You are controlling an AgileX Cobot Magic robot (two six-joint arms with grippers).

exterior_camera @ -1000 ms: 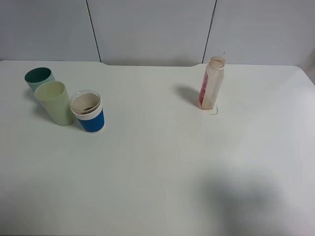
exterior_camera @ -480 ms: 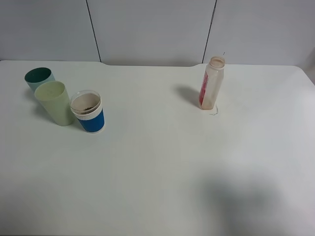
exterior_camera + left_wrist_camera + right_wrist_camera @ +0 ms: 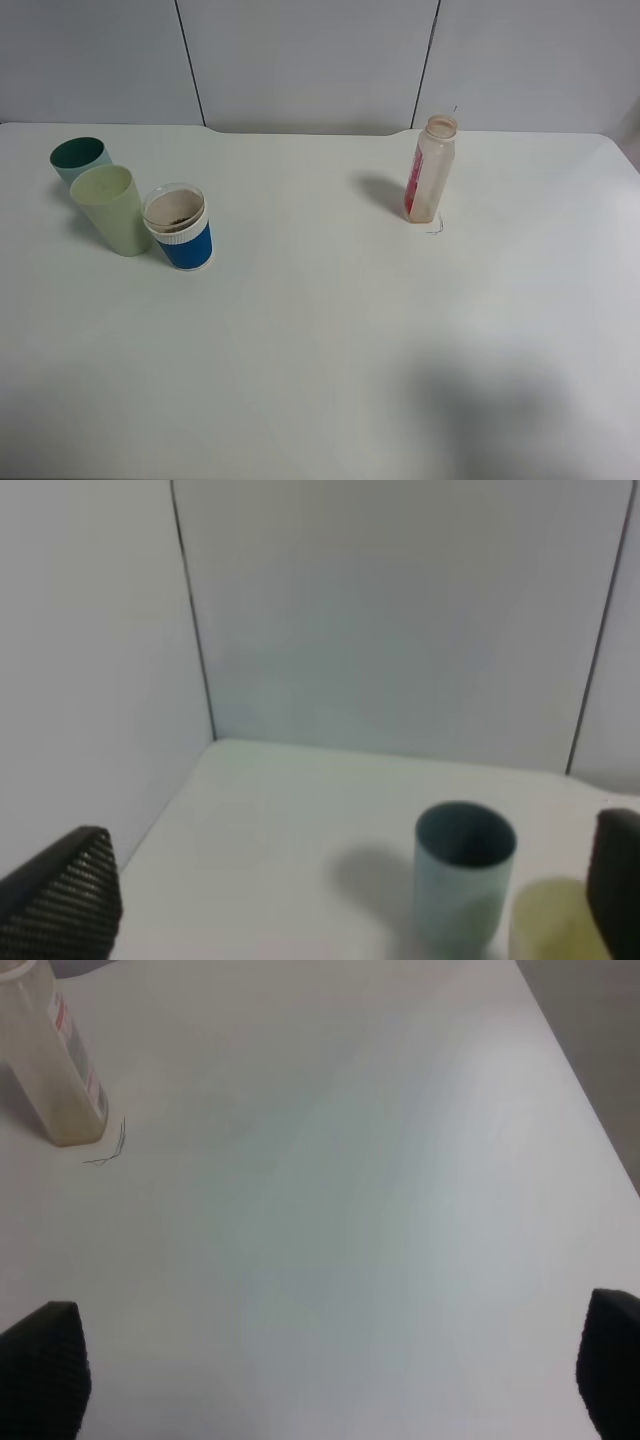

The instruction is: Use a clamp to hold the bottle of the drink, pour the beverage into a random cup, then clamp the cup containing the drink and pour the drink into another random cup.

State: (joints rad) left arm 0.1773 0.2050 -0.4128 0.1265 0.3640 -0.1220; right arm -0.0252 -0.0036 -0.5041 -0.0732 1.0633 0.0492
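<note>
The bottle (image 3: 432, 170) stands upright at the back right of the table (image 3: 330, 330), with its red label facing left; it also shows in the right wrist view (image 3: 50, 1070). At the far left stands the pale yellow-green tumbler (image 3: 112, 208), with its edge visible in the left wrist view (image 3: 550, 920). Beside it is the short blue cup (image 3: 180, 230), with something brown (image 3: 176, 213) in its bottom. My left gripper (image 3: 340, 910) is open, short of the cups. My right gripper (image 3: 325, 1370) is open over bare table, well apart from the bottle. Neither arm shows in the exterior view.
A dark teal tumbler (image 3: 78, 158) stands behind the yellow-green one and appears again in the left wrist view (image 3: 462, 880). A thin dark scribble mark (image 3: 108, 1150) lies on the table by the bottle's base. Grey wall panels (image 3: 310, 60) close off the back.
</note>
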